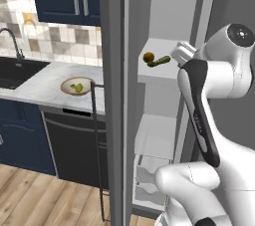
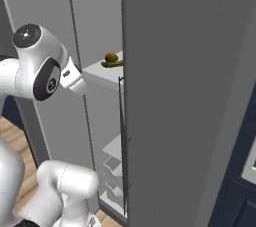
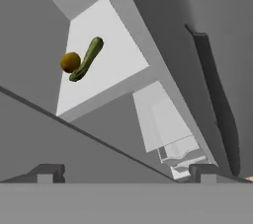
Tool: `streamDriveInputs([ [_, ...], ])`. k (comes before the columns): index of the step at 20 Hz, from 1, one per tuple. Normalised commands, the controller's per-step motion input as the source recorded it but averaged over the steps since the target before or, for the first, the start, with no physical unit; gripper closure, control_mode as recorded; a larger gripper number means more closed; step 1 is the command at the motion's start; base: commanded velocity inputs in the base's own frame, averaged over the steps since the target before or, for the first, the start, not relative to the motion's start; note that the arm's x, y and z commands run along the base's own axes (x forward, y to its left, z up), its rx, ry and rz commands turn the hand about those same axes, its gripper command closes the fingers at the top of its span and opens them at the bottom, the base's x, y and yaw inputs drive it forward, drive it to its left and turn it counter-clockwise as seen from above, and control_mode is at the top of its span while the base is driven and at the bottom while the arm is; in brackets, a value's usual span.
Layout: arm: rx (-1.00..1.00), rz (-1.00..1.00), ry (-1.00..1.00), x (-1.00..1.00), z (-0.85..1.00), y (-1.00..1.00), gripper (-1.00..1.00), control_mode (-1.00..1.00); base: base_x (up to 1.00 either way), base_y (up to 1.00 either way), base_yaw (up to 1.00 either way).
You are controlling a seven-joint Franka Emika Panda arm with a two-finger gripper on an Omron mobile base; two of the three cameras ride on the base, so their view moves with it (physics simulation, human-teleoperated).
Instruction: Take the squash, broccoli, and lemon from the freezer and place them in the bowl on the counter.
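Two foods remaining on freezer shelf [image 1: 159, 73]: lemon [image 3: 70, 61] touching squash [image 3: 87, 58]. Approaching with gripper [image 3: 126, 171] jaws fully spread, empty; advisable centring across squash, avoiding nudging lemon.

No readable text, labels, brands or numbers on any surface

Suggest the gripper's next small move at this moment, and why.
Probably advance the open gripper toward the freezer shelf and line up over the squash. It and the lemon lie there side by side, while the broccoli already sits in the bowl; the jaws hold nothing.
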Motion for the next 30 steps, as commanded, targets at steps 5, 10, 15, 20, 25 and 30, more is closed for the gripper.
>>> streamDriveInputs([
  [5,0.0,0.0,0.05,0.41,0.0,0.13,-1.0,-1.0,0.0,0.0,0.0],
  [10,0.0,0.0,0.05,0.46,0.0,0.02,-1.0,-1.0,0.0,0.0,0.0],
  [15,0.0,0.0,0.02,0.39,0.0,0.0,-1.0,-1.0,0.0,0.0,0.0],
  [20,0.0,0.0,0.01,0.36,-0.03,0.0,-1.0,-1.0,0.0,0.0,0.0],
  [25,0.0,0.0,0.02,0.35,-0.1,0.0,-1.0,-1.0,0.0,0.0,0.0],
  [30,0.0,0.0,0.09,0.42,-0.14,-0.08,-1.0,-1.0,0.0,0.0,0.0],
])
